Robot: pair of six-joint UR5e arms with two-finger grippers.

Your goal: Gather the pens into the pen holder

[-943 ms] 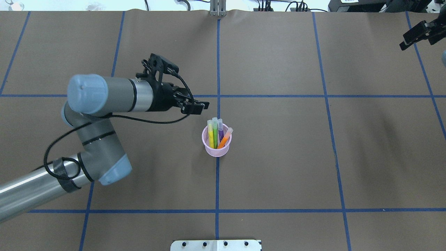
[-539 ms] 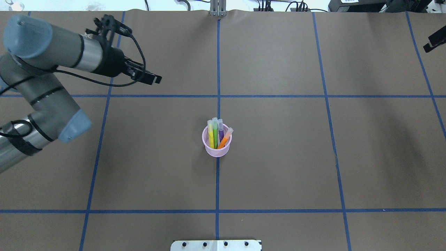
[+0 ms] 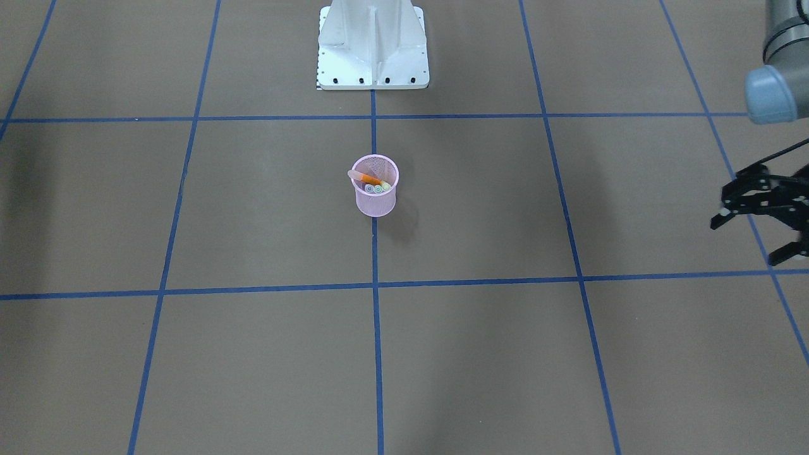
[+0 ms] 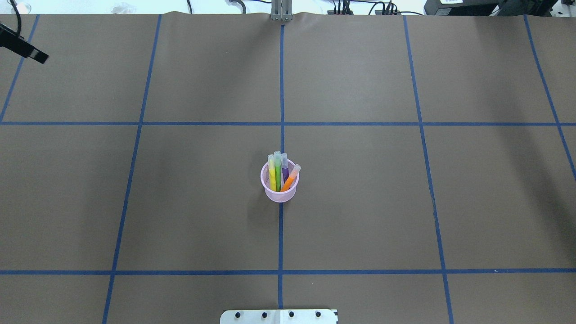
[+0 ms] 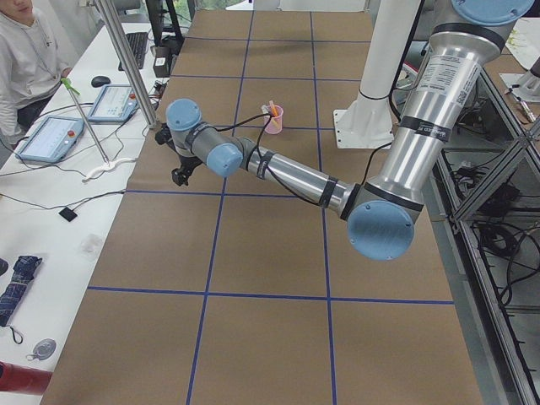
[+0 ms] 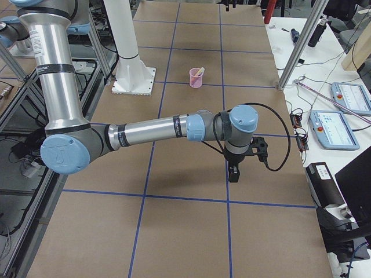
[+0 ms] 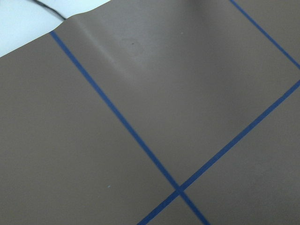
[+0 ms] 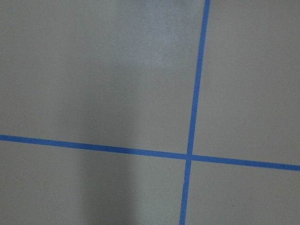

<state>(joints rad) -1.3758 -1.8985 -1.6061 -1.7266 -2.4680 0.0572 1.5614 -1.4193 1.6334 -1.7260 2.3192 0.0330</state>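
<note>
Leaning inside tapered pink mesh pen holder [image 4: 280,196]: slim pens [image 4: 277,173].

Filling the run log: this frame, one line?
pens: four in pen holder | left end effector: open, empty | right end effector: open, empty

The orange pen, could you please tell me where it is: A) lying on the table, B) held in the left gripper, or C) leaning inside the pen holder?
C: the orange pen leans inside the pink pen holder, cap above the rim.
</note>
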